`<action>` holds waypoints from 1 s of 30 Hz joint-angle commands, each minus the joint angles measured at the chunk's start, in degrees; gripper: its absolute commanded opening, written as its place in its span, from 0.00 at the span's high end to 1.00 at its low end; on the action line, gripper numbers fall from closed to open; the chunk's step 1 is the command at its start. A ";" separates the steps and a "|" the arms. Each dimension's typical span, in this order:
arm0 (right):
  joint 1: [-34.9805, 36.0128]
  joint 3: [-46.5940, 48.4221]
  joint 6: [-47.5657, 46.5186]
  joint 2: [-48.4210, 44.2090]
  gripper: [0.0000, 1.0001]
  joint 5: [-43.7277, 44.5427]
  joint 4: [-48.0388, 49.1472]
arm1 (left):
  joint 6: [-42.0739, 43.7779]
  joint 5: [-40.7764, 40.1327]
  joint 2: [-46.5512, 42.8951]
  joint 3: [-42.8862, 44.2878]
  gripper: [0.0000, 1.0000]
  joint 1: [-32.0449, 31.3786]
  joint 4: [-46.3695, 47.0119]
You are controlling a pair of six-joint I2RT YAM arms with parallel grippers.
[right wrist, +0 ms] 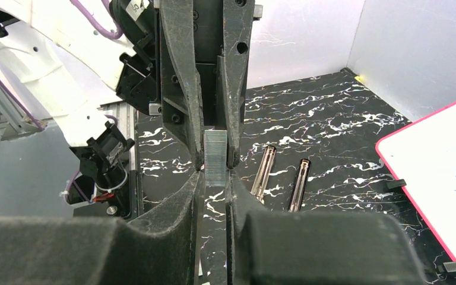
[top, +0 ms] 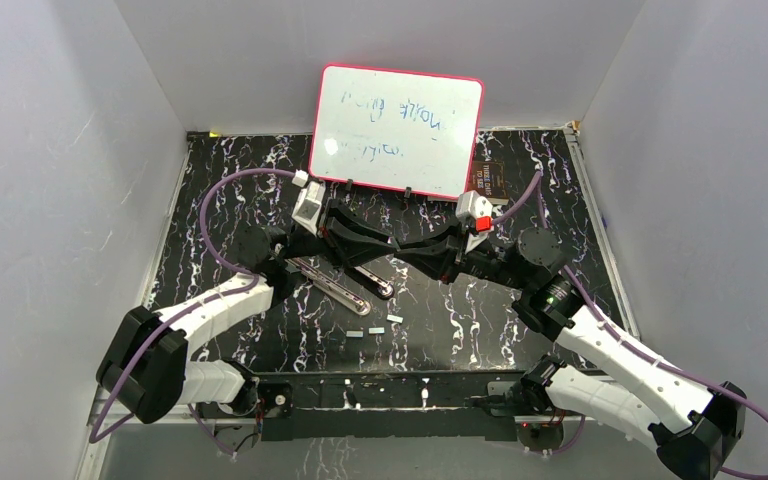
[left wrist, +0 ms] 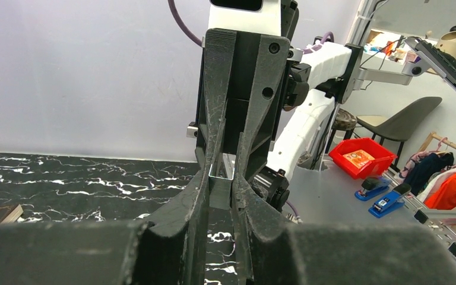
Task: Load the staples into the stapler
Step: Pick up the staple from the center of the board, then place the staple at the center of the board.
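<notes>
Both narrow, the right end effector (right wrist: 215, 181) and the left end effector (left wrist: 221, 199) pinch one short silvery-grey strip of staples (right wrist: 217, 151) between them, probably a handover; next, one must release so the other lowers it into the slim black open stapler (right wrist: 265, 171) below.

A black table (top: 520, 330) veined with white marbling sits between pale grey walls (top: 50, 150). At twelve o'clock, a white board (top: 397, 128) edged in red carries faint blue handwriting. The left arm (top: 210, 310) and right arm (top: 620, 350) have white shells, black joints and purple cables (top: 204, 212). The left gripper (left wrist: 221, 196) and right gripper (right wrist: 215, 190) are matte black. The staples (right wrist: 216, 155) are a silvery-grey, finely ribbed strip. Toward eight o'clock of the table's centre, the stapler (top: 332, 285) is black with a shiny silver rail.
</notes>
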 commanded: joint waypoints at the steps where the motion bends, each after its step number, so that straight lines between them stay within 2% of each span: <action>1: 0.27 2.43 -0.08 -1.24 0.76 1.01 2.43 | -1.89 -0.10 -0.37 2.23 1.00 -0.48 17.07; 4: 0.26 2.55 -0.21 -1.73 0.52 0.19 1.93 | -1.99 -0.46 -0.10 2.52 1.00 -0.44 17.02; 8: 0.25 4.90 -2.79 -2.03 0.35 -1.21 -4.57 | -0.56 0.38 -0.36 2.82 1.00 -0.33 15.43; 12: 0.26 5.13 -4.81 -3.99 0.30 3.02 -9.97 | 6.37 4.20 -2.59 3.85 1.00 0.09 3.56; 15: 0.27 4.37 -3.68 -5.80 0.29 16.53 -12.17 | 14.46 7.08 -5.93 4.00 1.00 1.19 -8.24; 18: 0.27 3.68 -0.90 -6.43 0.29 31.19 -13.77 | 26.00 7.96 -10.37 4.19 1.00 2.30 -26.04; 22: 0.27 3.92 0.78 -4.62 0.29 40.94 -16.60 | 54.26 -0.34 -15.83 10.87 1.00 2.26 -68.74; 24: 0.27 3.70 1.69 -3.48 0.29 42.67 -16.70 | 63.63 -6.48 -17.04 13.75 1.00 2.16 -83.72; 26: 0.27 3.41 2.65 -2.43 0.29 43.33 -16.23 | 69.24 -11.79 -17.82 14.90 1.00 2.12 -93.39; 30: 0.27 2.68 4.14 -0.93 0.29 43.46 -15.43 | 78.60 -16.98 -17.37 14.86 1.00 2.18 -107.80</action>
